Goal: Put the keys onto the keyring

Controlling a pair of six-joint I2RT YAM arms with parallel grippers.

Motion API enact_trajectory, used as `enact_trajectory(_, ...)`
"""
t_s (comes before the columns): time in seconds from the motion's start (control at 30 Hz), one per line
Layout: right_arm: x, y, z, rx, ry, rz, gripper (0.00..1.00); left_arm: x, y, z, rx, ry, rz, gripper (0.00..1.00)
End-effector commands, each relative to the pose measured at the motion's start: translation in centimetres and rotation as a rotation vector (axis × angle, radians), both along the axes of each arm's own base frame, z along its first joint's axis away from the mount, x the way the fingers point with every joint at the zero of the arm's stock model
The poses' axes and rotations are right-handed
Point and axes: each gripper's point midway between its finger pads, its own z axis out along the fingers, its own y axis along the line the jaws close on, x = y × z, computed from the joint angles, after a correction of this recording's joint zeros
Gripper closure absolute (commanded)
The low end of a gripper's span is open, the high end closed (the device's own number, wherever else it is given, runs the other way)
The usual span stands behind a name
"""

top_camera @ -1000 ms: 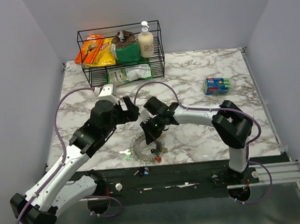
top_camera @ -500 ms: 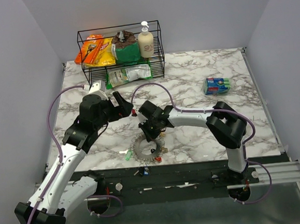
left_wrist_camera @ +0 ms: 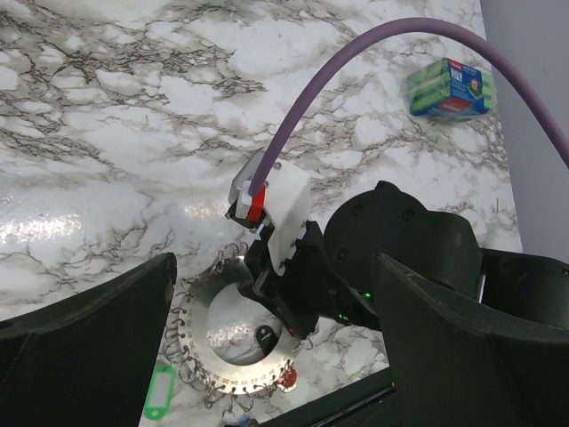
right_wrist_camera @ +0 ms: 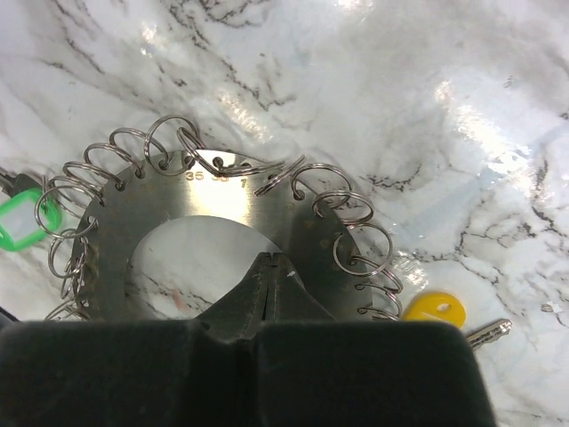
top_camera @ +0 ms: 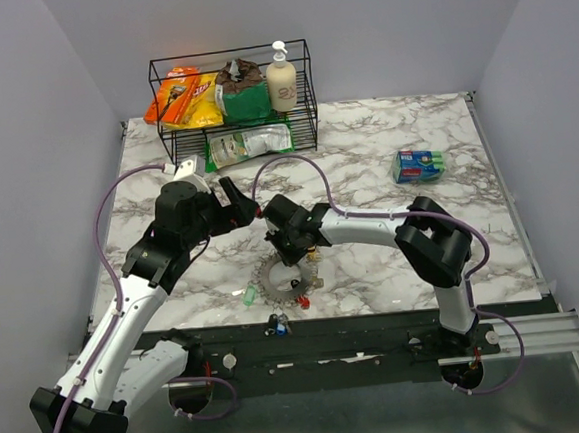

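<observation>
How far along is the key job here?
Done: none surely; the green key and yellow key lie at the keyring's rim, attachment unclear. In hand: nothing; the right claw is shut over the ring's hole, the left claw open above. Left: those, plus the dark keys lying apart.

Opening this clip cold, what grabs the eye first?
The grey keyring, rimmed with small split rings, lies at the near edge of the table, with the right gripper shut just over its central hole. A green key and a yellow key flank it; the left gripper hangs open farther back.
</observation>
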Motion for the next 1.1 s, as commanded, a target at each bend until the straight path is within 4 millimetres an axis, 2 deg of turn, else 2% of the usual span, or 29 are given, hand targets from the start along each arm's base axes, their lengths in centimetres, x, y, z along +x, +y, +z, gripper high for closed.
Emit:
enact_trajectory(0.0, 0.6, -2.9, -3.1, -0.160, -0.017, -0.065, 1.00, -0.1, 0.1, -0.7, 0.003, 0.017, -0.004, 0.01)
enact_trajectory(0.8, 4.3, -4.5, -2.5, -0.162, -0.023, -0.175, 1.00, -0.2, 0.2, -4.2, 0.036, 0.093, -0.007, 0.01)
enact_trajectory(1.07, 4.1, -3.6, -0.4, -0.102, -0.020, -0.139, 1.00, -0.2, 0.2, -5.0, 0.045, 0.111, -0.006, 0.01)
